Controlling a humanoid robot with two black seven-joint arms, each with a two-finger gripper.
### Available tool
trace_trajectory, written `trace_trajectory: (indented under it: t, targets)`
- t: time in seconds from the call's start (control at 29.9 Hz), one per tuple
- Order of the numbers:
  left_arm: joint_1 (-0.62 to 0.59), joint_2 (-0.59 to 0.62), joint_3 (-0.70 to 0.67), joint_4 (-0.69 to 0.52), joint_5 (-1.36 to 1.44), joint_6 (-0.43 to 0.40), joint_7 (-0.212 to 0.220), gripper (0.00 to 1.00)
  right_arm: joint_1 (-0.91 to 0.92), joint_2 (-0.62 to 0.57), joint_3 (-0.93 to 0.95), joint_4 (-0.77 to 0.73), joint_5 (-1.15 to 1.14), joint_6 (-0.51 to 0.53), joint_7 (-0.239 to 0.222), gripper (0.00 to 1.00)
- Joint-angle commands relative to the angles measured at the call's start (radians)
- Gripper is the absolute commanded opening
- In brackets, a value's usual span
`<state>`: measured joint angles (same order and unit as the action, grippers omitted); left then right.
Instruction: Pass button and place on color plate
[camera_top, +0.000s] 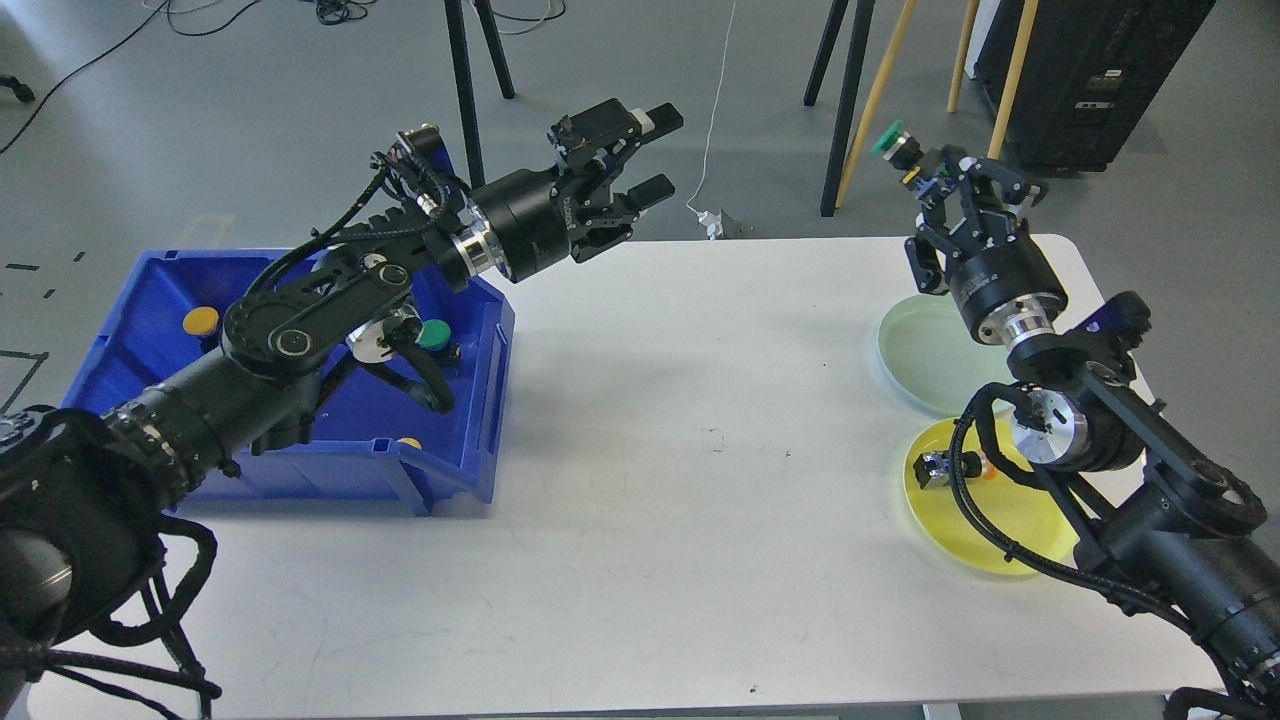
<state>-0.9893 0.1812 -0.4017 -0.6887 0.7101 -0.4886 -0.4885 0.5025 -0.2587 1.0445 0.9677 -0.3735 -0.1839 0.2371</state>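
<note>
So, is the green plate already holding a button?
No, the green plate lies bare, while the right gripper holds the green button up above it.

A white table (640, 450) stands on a grey floor (250, 120). Behind it are black stand legs (465, 90), wooden legs (880, 90) and a black cabinet (1090, 80) (upper right), with a white cable (715, 120) trailing to a plug (712, 218).

A white rectangular table (640, 480) carried a blue plastic bin (470, 440) at its left edge. Near its right edge lay a pale green round plate (920, 350) and, just beside it, a yellow round plate (1000, 530).
</note>
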Motion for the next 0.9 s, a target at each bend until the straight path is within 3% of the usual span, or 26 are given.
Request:
trace_trajectory:
  t: [0.0, 0.1, 0.3, 0.43, 0.57, 0.77, 0.87]
  targets:
    - [0.0, 0.0, 0.001, 0.0, 0.0, 0.0, 0.0, 0.87, 0.057, 0.007, -0.035, -0.222, 0.125, -0.187, -0.103, 0.01]
    - [0.0, 0.0, 0.001, 0.0, 0.0, 0.0, 0.0, 0.87, 0.087, 0.022, -0.128, -0.316, 0.136, -0.201, -0.116, 0.01]
    - [0.0, 0.0, 0.0, 0.0, 0.0, 0.0, 0.0, 0.87, 0.106, 0.026, -0.173, -0.327, 0.134, -0.203, -0.13, 0.03]
    - [0.0, -0.002, 0.0, 0.0, 0.0, 0.0, 0.0, 0.87, 0.136, 0.042, -0.199, -0.345, 0.136, -0.224, -0.142, 0.41]
    - [0.0, 0.006, -0.002, 0.009, -0.003, 0.0, 0.0, 0.92, 0.136, 0.042, -0.205, -0.342, 0.137, -0.23, -0.147, 1.0]
    - [0.0, 0.05, -0.04, 0.115, -0.132, 0.0, 0.0, 0.94, 0.137, 0.029, -0.202, -0.291, 0.139, -0.216, -0.17, 1.0]
    - [0.0, 0.09, -0.045, 0.164, -0.191, 0.0, 0.0, 0.95, 0.136, -0.032, -0.198, -0.142, 0.139, -0.137, -0.168, 1.0]
